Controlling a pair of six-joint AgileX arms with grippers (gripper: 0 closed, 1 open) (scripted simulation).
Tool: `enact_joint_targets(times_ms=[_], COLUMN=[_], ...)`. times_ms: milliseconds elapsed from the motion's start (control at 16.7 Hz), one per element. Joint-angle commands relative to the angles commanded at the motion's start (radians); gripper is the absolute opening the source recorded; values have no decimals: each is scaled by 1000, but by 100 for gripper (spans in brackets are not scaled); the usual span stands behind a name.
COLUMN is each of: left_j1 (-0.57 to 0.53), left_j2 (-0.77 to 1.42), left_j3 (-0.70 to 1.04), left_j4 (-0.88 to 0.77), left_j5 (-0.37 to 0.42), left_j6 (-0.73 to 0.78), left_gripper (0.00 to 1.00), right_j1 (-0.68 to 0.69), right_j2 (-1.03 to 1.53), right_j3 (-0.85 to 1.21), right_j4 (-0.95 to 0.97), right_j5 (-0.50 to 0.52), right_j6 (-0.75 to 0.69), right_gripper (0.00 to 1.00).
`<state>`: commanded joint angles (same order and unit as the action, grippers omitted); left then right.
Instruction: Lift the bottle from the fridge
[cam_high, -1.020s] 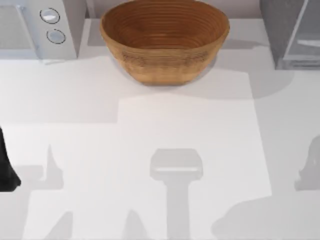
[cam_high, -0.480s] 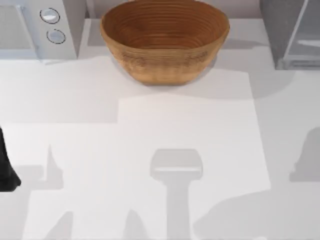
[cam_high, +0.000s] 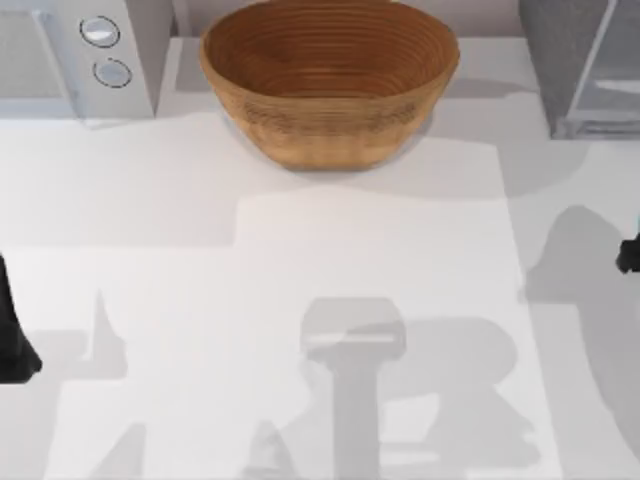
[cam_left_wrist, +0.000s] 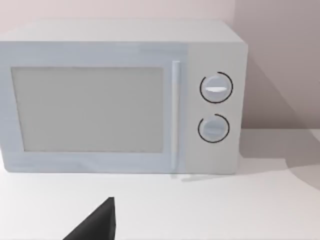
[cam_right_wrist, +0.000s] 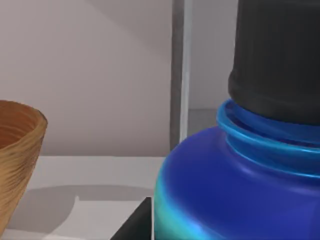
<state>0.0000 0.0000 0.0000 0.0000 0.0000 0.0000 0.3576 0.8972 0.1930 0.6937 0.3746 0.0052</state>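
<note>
The bottle (cam_right_wrist: 235, 185), blue with a black cap and a cyan sheen low on its body, stands upright very close in the right wrist view. One dark finger (cam_right_wrist: 135, 225) sits beside its base. My right gripper (cam_high: 630, 255) is shut on the bottle at the table's right edge, out in front of the fridge (cam_high: 585, 70). The grey speckled fridge with its pale glass door panel stands at the back right. Its light door frame (cam_right_wrist: 180, 75) rises behind the bottle. My left arm (cam_high: 10, 335) is parked at the left edge.
A large wooden bowl (cam_high: 328, 75) sits at the back centre; its rim (cam_right_wrist: 15, 155) lies left of the bottle. A light-grey microwave (cam_high: 70, 55) with two round knobs (cam_left_wrist: 215, 107) stands at the back left. Arm shadows fall across the white table (cam_high: 300, 250).
My right gripper has come into the top view at the right edge. The right arm's shadow has spread leftward over the front of the table. The left arm has not moved.
</note>
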Motion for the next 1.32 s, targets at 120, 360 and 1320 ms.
enact_joint_targets(times_ms=[120,360,1320], left_j1=[0,0,0], left_j2=[0,0,0], left_j3=[0,0,0], left_j4=[0,0,0], left_j5=[0,0,0], left_j6=[0,0,0], left_gripper=[100,100,100], right_j1=[79,224,395], right_j2=[209,561,1014], right_j3=[38,112,228], right_j4=[146,419,780], right_j5=[81,228,404], right_j6=[3,9,13], right_gripper=[0,0,0])
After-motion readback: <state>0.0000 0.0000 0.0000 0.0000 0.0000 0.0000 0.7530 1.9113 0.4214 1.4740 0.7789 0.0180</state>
